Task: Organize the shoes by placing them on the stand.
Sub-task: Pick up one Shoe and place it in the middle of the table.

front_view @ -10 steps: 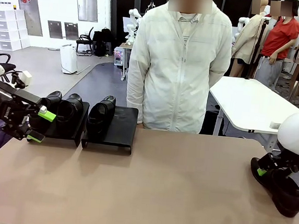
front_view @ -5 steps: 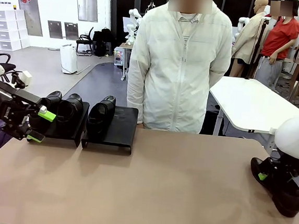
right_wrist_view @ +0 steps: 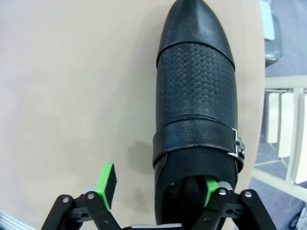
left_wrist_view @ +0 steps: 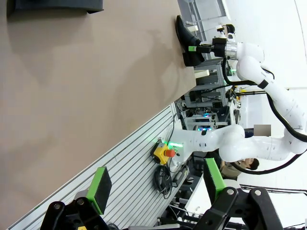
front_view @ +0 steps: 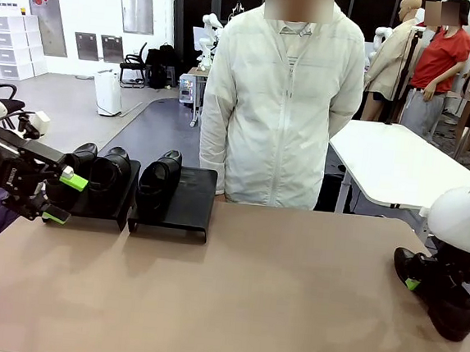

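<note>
Three black shoes rest on the stand: two on its left platform and one on the right platform. A fourth shoe lies near the table's right edge, toe away from the robot. My right gripper is down at that shoe's heel. In the right wrist view the shoe has one pad inside its opening and the other pad outside, well off the side wall. My left gripper hangs open and empty left of the stand.
A person in a white jacket stands at the far side, arms down. The right half of the stand's right platform is bare. The shoe and right arm show far off in the left wrist view.
My right gripper has sunk lower onto the shoe's heel and its jaws have started to narrow. The left arm, the stand and the person have not moved.
</note>
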Controlling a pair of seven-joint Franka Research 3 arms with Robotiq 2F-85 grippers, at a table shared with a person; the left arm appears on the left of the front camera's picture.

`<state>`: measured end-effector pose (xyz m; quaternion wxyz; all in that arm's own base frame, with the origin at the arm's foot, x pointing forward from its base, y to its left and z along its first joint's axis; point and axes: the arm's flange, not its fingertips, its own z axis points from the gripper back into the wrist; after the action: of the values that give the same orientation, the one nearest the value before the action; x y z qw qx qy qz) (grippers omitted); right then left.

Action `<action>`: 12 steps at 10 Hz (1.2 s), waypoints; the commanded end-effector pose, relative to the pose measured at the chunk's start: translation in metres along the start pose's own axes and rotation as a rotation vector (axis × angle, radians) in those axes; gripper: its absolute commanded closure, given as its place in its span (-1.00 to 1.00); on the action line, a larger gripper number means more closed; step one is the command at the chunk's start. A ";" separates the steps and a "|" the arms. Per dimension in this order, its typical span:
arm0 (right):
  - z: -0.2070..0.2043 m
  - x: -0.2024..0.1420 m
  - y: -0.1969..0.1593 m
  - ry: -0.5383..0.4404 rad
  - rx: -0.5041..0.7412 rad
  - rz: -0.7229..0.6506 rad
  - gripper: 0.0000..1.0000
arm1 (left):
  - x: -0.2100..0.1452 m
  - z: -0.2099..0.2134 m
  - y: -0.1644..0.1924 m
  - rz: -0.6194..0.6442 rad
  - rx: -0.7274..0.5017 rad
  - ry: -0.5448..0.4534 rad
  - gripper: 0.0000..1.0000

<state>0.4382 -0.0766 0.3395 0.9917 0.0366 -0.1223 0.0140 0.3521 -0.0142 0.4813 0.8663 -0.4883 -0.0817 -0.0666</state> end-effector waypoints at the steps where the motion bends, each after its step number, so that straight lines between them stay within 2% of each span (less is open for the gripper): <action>1: 0.003 0.006 -0.001 0.002 0.011 -0.001 1.00 | -0.001 0.004 -0.001 0.000 0.002 0.010 -1.00; 8: 0.023 0.001 0.001 -0.026 0.044 0.023 1.00 | -0.001 0.004 -0.001 0.000 0.002 0.010 -1.00; 10: 0.047 -0.001 0.000 -0.047 0.109 -0.005 1.00 | -0.001 0.004 -0.001 0.000 0.002 0.010 -1.00; 12: 0.091 -0.005 -0.007 -0.087 0.176 -0.085 1.00 | -0.001 0.004 -0.001 0.000 0.002 0.010 -1.00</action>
<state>0.4172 -0.0822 0.4007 0.9848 0.0996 -0.1421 -0.0091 0.3522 -0.0142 0.4815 0.8662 -0.4884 -0.0816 -0.0668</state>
